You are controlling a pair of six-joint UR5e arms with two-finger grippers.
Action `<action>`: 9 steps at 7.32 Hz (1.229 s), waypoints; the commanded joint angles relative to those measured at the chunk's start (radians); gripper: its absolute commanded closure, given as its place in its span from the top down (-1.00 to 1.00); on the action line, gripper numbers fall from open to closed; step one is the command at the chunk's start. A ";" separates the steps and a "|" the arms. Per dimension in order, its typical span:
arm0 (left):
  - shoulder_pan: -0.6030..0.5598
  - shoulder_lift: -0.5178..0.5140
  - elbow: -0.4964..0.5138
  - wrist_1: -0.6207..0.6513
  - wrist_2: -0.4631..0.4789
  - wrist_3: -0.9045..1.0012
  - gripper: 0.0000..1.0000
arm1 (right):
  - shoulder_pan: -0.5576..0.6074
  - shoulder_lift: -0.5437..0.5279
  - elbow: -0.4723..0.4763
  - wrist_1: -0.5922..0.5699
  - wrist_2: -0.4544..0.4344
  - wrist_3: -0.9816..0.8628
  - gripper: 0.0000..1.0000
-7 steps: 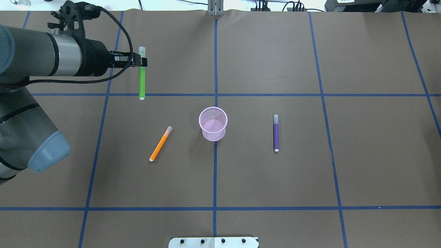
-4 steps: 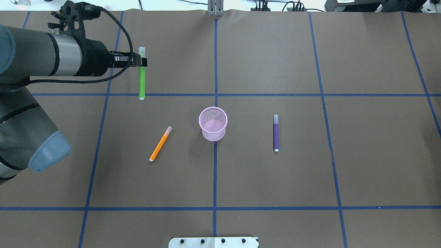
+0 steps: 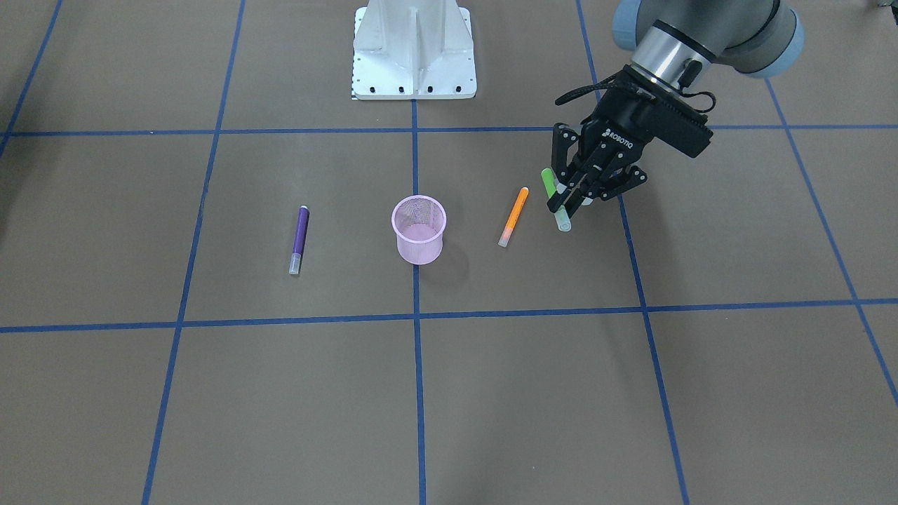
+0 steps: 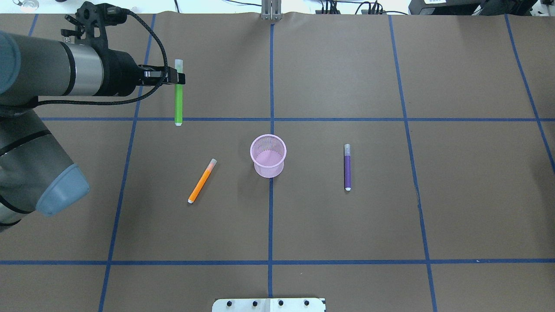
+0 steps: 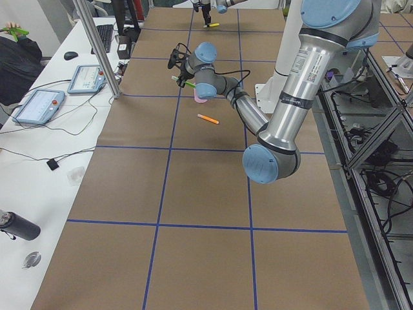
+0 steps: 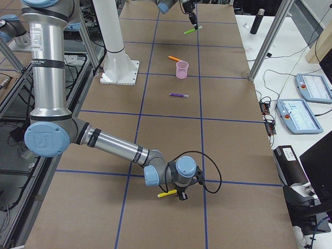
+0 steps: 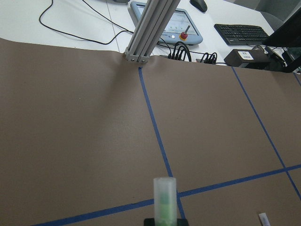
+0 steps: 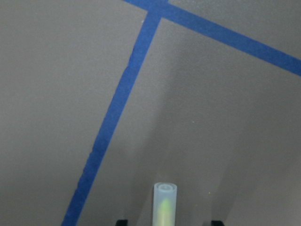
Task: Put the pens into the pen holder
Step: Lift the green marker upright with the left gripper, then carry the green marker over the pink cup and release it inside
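Note:
The pink mesh pen holder point(image 4: 268, 155) stands upright at the table's middle. My left gripper point(image 4: 177, 78) is shut on the green pen point(image 4: 178, 102) near its pale cap point(image 7: 165, 197) and holds it tilted above the table, back left of the holder. The orange pen point(image 4: 201, 181) lies left of the holder and the purple pen point(image 4: 347, 168) lies right of it. My right gripper point(image 6: 180, 196) is low at the table's far right end, out of the overhead view. Its fingertips point(image 8: 121, 222) stand apart on either side of a yellow-green pen point(image 8: 165, 202).
Blue tape lines grid the brown table point(image 4: 390, 216). The robot's base plate point(image 3: 414, 49) is at the near edge. A metal post point(image 4: 271, 11) stands at the far edge. Control pendants point(image 6: 303, 111) and cables lie on the white desk beyond.

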 commanded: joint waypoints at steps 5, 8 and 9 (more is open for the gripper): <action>0.001 -0.008 0.000 0.003 0.000 0.005 -1.00 | -0.002 -0.002 0.011 0.001 0.003 -0.009 -1.00; 0.125 -0.124 0.020 -0.056 0.165 0.000 -1.00 | 0.011 0.003 0.070 0.002 0.110 0.002 -1.00; 0.214 -0.144 0.047 -0.110 0.275 -0.002 -1.00 | 0.027 0.023 0.084 0.001 0.112 0.017 -1.00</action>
